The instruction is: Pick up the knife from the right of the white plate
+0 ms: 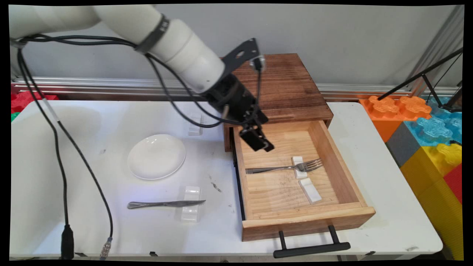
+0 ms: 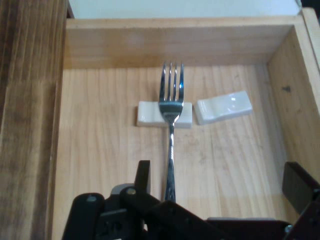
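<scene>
My gripper hangs open over the rear left of an open wooden drawer, high above the handle end of a metal fork. The fork lies on the drawer floor with its neck across a small white rest. In the hand view the fork's handle runs between my fingers, closer to the left one. A second white rest lies loose beside the first. Nothing is held.
The drawer belongs to a dark wooden cabinet, and its black handle overhangs the table's near edge. Left of it lie a white plate, a knife on a white rest, and another rest. Coloured foam blocks stand at right.
</scene>
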You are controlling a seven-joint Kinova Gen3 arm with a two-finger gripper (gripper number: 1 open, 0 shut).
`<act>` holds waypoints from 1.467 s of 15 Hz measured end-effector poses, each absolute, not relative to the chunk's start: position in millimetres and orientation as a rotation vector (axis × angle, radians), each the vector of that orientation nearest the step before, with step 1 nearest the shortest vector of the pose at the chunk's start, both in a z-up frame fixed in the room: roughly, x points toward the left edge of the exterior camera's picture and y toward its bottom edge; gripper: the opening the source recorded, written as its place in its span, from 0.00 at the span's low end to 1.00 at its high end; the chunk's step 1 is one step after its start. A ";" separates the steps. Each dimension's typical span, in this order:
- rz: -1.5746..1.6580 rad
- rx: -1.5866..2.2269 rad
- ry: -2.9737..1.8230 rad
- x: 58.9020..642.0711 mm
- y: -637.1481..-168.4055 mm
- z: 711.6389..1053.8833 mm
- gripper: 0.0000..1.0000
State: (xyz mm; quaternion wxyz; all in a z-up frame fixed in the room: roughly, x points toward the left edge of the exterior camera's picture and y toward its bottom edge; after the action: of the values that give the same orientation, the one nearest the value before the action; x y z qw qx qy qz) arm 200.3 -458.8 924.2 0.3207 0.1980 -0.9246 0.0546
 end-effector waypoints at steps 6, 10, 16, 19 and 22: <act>0.145 0.468 -2.455 247.2 -439.0 921.9 1.00; 0.139 0.460 -2.477 272.3 -427.6 915.5 1.00; 0.126 0.475 -2.521 305.3 -409.4 902.9 1.00; 0.122 0.479 -2.540 318.9 -400.3 896.6 1.00; 0.120 0.492 -2.563 333.0 -391.0 889.1 1.00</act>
State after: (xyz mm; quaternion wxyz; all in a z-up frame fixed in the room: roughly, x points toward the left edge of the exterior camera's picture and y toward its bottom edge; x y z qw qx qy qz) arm 333.0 -391.0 889.1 0.2616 0.1817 -0.9469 0.0443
